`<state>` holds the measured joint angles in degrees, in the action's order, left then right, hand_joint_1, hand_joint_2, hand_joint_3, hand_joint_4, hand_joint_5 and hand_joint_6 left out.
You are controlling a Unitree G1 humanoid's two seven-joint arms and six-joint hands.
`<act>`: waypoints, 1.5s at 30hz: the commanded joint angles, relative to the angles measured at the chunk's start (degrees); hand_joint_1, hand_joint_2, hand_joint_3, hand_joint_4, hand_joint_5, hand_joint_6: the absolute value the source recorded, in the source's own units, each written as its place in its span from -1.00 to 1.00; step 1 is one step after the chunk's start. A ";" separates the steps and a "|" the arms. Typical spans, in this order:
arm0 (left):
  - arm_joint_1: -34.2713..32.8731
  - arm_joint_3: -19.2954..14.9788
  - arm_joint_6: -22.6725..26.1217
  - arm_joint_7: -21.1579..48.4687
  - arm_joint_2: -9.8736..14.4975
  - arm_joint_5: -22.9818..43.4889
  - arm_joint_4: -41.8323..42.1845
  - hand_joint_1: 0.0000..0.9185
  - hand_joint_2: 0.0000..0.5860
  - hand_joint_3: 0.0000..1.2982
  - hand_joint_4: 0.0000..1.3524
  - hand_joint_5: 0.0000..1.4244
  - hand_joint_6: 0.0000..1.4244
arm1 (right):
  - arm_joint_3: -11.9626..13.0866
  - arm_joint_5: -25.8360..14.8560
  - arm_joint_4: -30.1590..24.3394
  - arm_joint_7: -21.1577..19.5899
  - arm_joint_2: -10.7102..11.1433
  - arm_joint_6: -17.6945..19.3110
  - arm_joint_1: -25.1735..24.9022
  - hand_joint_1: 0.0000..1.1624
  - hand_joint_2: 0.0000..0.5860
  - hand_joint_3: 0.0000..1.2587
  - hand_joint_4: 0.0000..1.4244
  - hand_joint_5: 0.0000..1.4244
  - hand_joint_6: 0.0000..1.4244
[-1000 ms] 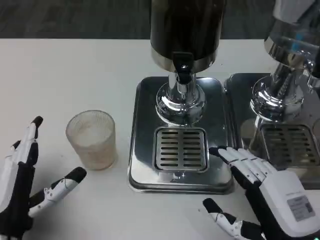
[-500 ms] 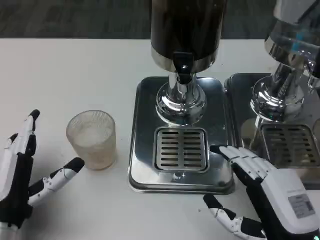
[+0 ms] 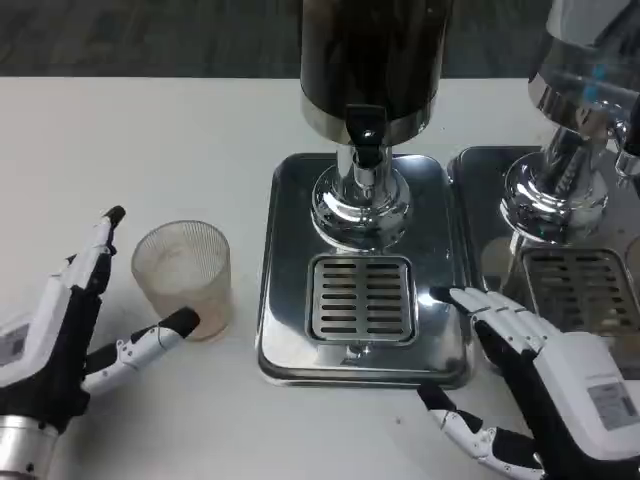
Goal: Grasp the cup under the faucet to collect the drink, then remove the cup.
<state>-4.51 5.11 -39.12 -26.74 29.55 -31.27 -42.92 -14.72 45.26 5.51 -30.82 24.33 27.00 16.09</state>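
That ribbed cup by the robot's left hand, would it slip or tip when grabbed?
The cup looks empty, so probably light and easily nudged. Its ribbed wall should give the fingers some purchase, though it looks like smooth plastic or glass. It stands upright and squat, so it likely slides before tipping. The left hand is open beside it.

Cup (image 3: 183,276) on table (image 3: 150,140), left of drip tray (image 3: 290,200); faucet (image 3: 366,135) above tray.

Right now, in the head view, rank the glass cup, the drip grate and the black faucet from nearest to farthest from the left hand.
From the left hand:
1. glass cup, just right of its fingers
2. drip grate, mid-tray
3. black faucet, up behind the grate
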 commanded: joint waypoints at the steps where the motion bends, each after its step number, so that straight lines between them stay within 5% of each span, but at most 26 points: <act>1: -2.35 1.04 -1.71 2.89 0.91 1.28 -3.03 -0.89 -0.89 -0.95 -0.94 -0.79 -0.87 | 0.23 -0.66 0.44 0.24 -0.03 0.69 0.04 -0.23 0.17 -0.67 -0.74 -0.72 -0.57; 26: -10.39 4.15 -2.72 13.21 2.07 3.58 -10.99 -0.89 -0.90 -0.91 -0.89 -0.76 -0.84 | 0.39 -1.19 0.43 -0.04 -0.37 0.68 0.65 -0.23 0.18 -0.65 -0.74 -0.71 -0.52; 45: -7.56 5.39 8.29 -0.79 -0.26 -2.48 -3.98 -0.59 -0.89 -0.62 -0.56 -0.43 -0.63 | 0.93 -2.03 0.66 0.23 -1.13 0.70 0.95 -0.19 0.19 -0.62 -0.72 -0.71 -0.52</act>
<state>-13.44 10.31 -32.09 -24.83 30.35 -33.35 -47.84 -14.21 43.62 6.20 -30.77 23.15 27.11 16.56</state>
